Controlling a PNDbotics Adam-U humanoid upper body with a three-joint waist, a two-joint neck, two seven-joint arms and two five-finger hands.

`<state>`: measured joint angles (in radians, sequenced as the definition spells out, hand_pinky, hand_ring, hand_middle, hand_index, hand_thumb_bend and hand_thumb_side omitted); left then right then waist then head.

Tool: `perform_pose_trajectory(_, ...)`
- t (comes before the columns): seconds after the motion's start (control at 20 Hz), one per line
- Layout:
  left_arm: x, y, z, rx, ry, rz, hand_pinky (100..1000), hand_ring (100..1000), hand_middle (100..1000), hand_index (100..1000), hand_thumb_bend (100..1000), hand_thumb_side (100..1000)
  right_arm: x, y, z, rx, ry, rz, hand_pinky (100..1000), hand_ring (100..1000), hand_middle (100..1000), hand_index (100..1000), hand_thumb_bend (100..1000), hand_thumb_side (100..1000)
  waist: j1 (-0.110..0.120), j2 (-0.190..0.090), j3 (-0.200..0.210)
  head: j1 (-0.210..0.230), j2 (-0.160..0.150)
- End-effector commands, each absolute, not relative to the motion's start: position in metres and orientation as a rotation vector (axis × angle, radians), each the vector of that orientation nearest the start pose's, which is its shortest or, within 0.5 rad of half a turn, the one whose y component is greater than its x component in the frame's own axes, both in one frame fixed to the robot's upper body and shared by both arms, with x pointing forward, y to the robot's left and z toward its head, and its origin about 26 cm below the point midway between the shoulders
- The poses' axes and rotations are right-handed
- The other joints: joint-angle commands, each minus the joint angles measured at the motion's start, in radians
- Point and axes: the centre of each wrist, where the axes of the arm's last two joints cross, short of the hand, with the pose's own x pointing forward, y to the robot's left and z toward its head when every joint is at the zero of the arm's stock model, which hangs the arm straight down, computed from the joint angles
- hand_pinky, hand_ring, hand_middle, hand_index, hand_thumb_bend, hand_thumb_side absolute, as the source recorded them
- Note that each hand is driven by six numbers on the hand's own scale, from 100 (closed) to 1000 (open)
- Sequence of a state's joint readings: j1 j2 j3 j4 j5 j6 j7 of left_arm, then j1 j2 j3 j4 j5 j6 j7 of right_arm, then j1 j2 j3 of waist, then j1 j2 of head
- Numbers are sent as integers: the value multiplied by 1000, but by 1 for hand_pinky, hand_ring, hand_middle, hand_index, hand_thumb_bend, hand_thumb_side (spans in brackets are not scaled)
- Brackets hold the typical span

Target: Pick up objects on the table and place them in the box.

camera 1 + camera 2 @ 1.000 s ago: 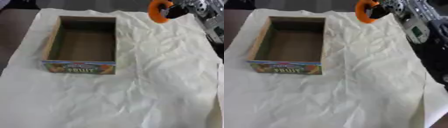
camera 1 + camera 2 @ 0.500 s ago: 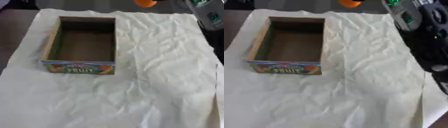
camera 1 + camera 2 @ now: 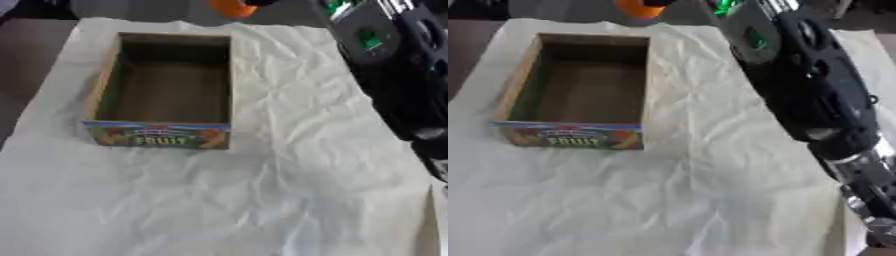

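Orange object [image 3: 637, 8] held high beyond box [image 3: 579, 90].

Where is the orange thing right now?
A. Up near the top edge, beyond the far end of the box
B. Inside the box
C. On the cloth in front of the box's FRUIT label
A: the orange thing shows at the top edge, past the far end of the box, whose inside looks bare.
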<state>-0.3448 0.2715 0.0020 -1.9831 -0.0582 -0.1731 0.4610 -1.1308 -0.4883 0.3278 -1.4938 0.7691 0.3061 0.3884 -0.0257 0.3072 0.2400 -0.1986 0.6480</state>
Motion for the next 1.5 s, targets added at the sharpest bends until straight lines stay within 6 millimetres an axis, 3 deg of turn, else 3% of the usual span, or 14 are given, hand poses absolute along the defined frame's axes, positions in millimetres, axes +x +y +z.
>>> perform_pose_trajectory(0.05, 304, 246, 214, 319, -2561, 176, 333, 667, 818, 770, 100, 709, 395, -147, 368, -1120, -1872, 1248, 759, 745, 404, 364, 100, 100, 3, -19, 5, -10, -12)
perform_pose_trajectory(0.55, 305, 242, 215, 297, -2565, 181, 331, 668, 818, 768, 100, 712, 429, -132, 324, -1082, -1785, 1215, 760, 746, 397, 363, 100, 100, 0, -5, 24, -24, -18)
perform_pose_trajectory(1.1, 306, 240, 217, 280, -2569, 190, 331, 669, 818, 768, 100, 714, 449, -118, 281, -1026, -1688, 1292, 755, 745, 402, 366, 100, 100, -6, 6, 44, -33, -27)
perform_pose_trajectory(1.5, 306, 239, 217, 277, -2567, 190, 331, 670, 819, 767, 100, 712, 461, -114, 248, -1108, -1558, 1360, 759, 762, 481, 445, 100, 100, -6, 9, 49, -34, -25)
